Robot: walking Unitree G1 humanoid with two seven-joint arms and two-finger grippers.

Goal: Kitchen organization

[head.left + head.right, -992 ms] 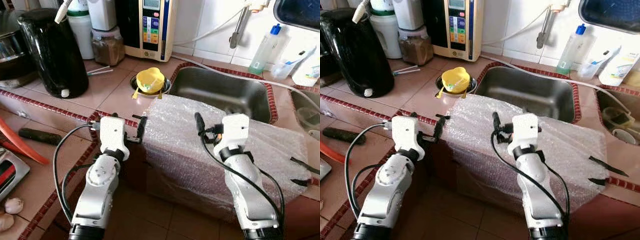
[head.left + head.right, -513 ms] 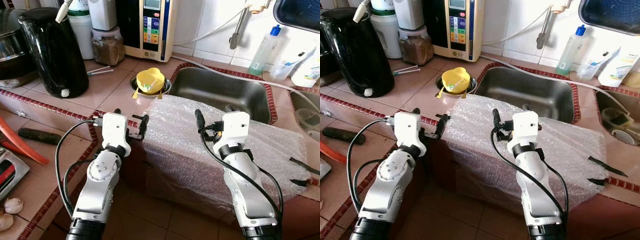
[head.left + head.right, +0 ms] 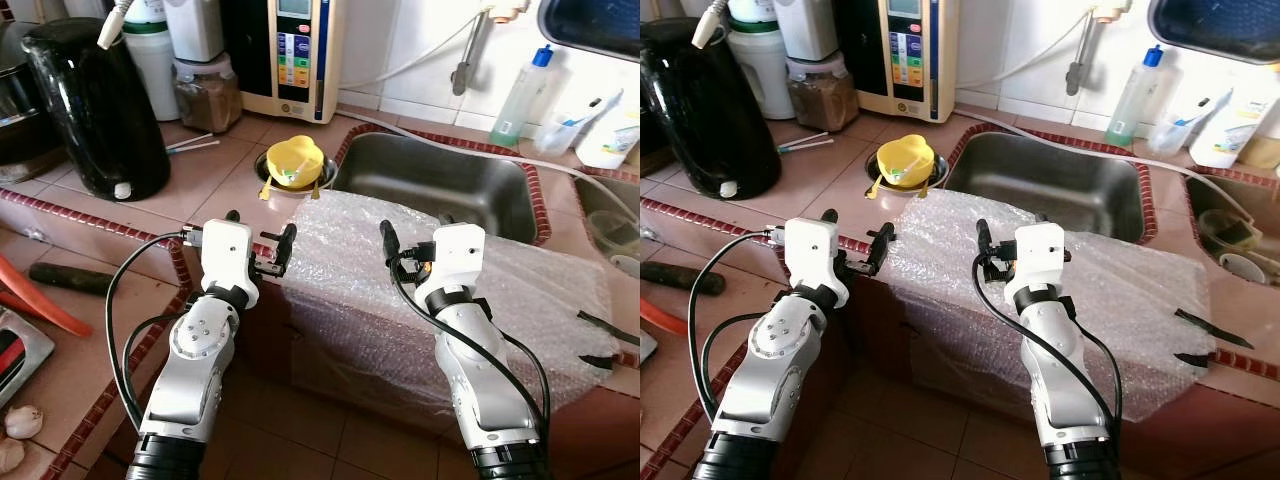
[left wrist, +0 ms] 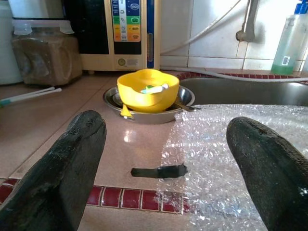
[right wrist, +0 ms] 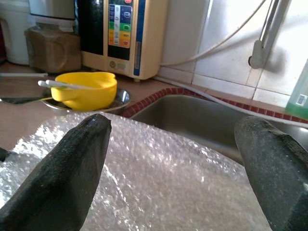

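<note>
- The sheet of bubble wrap lies draped over the near edge of the tiled bench, its far edge reaching the rim of the steel sink, its near part hanging down the front of the bench; black tape strips hold its right side, and another strip sits at its left corner.
- The left gripper hovers at the sheet's left edge, fingers spread wide and holding nothing; the left wrist view looks across that taped corner.
- The right gripper hangs above the middle of the sheet, its fingers also apart and empty.
- Just beyond the sheet's far-left corner, a yellow bowl rests in a shallow metal dish beside the sink.
- Farther left stand a black kettle and a jar of brown powder; a water purifier stands against the wall, and a green bottle stands to the far right.
- Judgement: the step in hand looks like an approach, either to take the bubble wrap by its edges or to reach past it for the bowl; which one cannot be told.
- The next move likely calls for lowering both grippers and closing gently, since thin film slips and tears at the tape.
</note>
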